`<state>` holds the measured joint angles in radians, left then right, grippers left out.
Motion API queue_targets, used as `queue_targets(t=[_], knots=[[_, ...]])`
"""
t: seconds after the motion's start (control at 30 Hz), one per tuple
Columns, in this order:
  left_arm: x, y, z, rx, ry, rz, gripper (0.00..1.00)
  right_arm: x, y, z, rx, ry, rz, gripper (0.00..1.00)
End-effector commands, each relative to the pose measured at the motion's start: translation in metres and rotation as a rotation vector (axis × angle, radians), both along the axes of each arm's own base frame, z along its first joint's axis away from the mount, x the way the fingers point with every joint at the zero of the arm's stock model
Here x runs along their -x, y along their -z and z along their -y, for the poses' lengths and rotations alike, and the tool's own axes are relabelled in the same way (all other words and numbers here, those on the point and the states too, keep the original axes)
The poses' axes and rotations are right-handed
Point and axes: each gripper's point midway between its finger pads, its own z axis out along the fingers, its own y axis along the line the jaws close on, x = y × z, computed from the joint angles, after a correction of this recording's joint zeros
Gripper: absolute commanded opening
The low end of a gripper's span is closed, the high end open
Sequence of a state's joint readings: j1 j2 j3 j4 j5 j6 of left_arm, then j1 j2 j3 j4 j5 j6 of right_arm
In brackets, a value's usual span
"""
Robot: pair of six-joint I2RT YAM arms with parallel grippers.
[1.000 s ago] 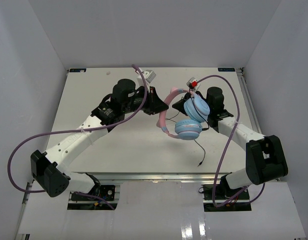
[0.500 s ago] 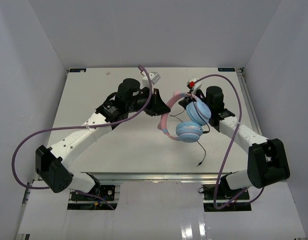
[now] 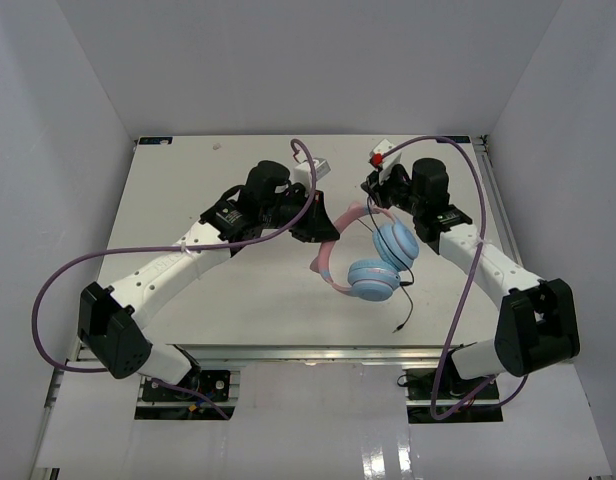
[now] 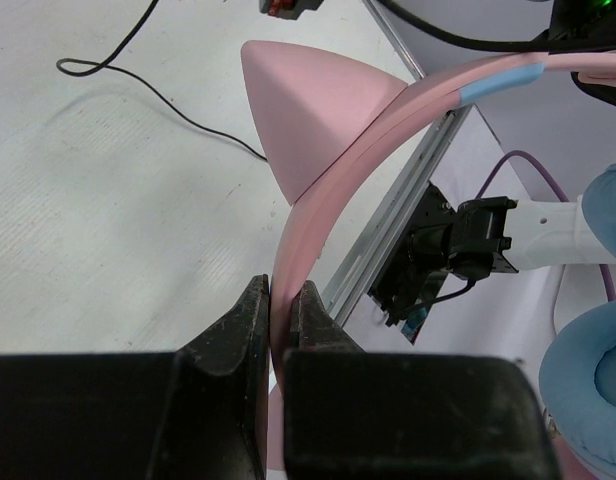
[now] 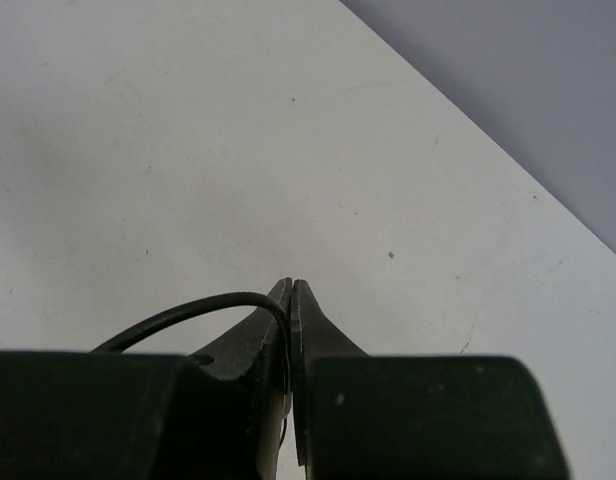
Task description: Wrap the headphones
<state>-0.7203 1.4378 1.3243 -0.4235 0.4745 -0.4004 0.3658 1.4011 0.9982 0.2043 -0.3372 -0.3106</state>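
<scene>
Headphones [image 3: 371, 280] in left gripper [image 4: 281, 295]

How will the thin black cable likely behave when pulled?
Probably floppy: the cable arcs limply out of the right gripper. It may slip, being thin and pinched only at the jaws' tips. Tugging could swing the headphones, which the left gripper holds only by the headband.
</scene>
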Motion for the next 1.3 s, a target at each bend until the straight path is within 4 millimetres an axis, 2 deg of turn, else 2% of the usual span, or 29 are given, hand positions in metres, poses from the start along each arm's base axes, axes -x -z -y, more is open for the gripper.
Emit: queue_targets(t=[0.0,0.07,0.13,0.37,0.7,0.8,0.87,0.97,1.07,1.27], knots=[[0.009,-0.044,0.007,0.085,0.055,0.067,0.00,-0.007,0.003,-0.006,0.058,-0.014,0.016,0.08],[0.009,-0.052,0.004,0.091,0.037,0.088,0.00,-0.005,0.015,-0.006,0.065,-0.015,-0.007,0.08],[0.005,-0.069,-0.002,0.093,0.000,0.132,0.00,-0.002,0.023,-0.006,0.061,-0.016,-0.023,0.08],[-0.006,-0.101,-0.030,0.052,-0.143,0.238,0.00,0.007,0.035,-0.004,0.021,-0.019,-0.070,0.08],[-0.006,-0.126,-0.033,0.123,-0.176,0.281,0.00,0.013,0.044,-0.003,0.023,-0.029,-0.091,0.08],[-0.006,-0.135,-0.035,0.155,-0.189,0.297,0.00,0.020,0.046,-0.008,-0.001,-0.074,-0.114,0.08],[-0.006,-0.142,-0.037,0.181,-0.206,0.310,0.00,0.031,0.047,-0.016,-0.045,-0.141,-0.144,0.09],[-0.009,-0.158,-0.041,0.242,-0.259,0.334,0.00,0.062,0.044,-0.036,-0.143,-0.322,-0.190,0.11],[-0.015,-0.173,-0.041,0.298,-0.296,0.348,0.00,0.093,0.033,-0.051,-0.230,-0.507,-0.230,0.16],[-0.034,-0.195,-0.036,0.414,-0.402,0.314,0.00,0.129,0.007,-0.062,-0.388,-0.683,-0.324,0.24]])
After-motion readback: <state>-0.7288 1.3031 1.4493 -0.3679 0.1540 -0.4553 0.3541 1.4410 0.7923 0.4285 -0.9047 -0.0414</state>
